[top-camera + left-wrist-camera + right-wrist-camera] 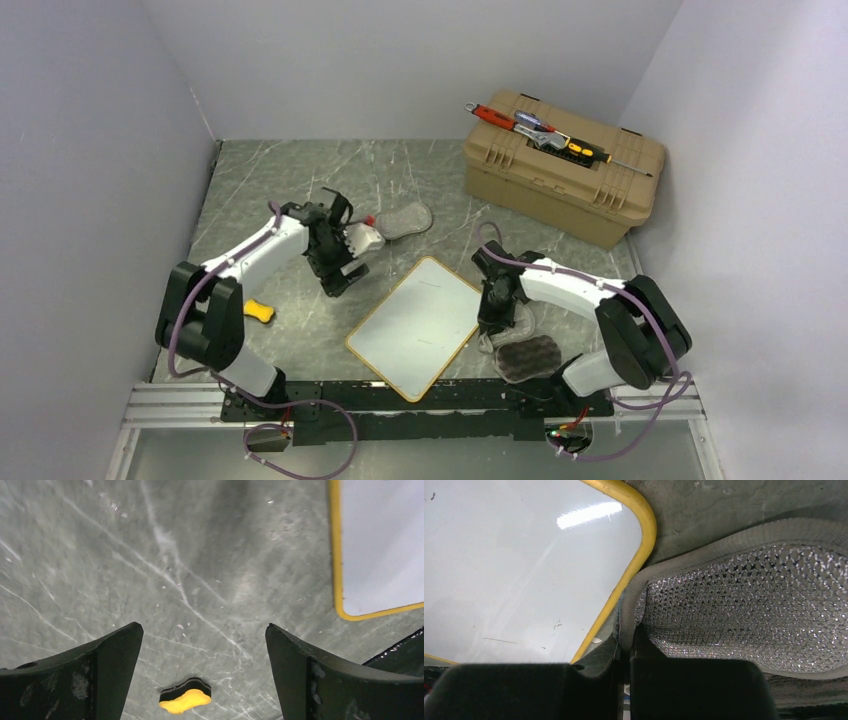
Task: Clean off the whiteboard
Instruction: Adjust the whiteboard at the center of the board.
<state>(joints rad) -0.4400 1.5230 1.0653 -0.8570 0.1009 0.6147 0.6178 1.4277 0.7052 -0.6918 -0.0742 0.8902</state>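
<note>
Closest to the right wrist lens, the right pincer (626, 666) has its two black fingers pressed together, and the rim of a grey mesh pad (744, 600) looks pinched in the seam between them. The pad lies on the marbled grey tabletop (270, 180), its rim touching the yellow frame at the 3 o'clock side of the whiteboard (415, 325).

The whiteboard lies flat in the middle of the tabletop between the two arms, turned so that one rounded corner points to 6 o'clock. Its glossy face is almost white, with only a few faint thin marks.

At the board's 10 o'clock, the left pincer (202, 626) hangs above bare tabletop with its fingers spread wide and nothing between them. A small yellow eraser (185, 700) lies apart from the board at its 9 o'clock. A second grey pad (405, 220) lies at the board's 12 o'clock, and a dark wavy sponge (528, 357) at its 4 o'clock, just beside the mesh pad. A tan toolbox (563, 170) stands at 1 o'clock, well apart, with hand tools (540, 133) on its lid.
</note>
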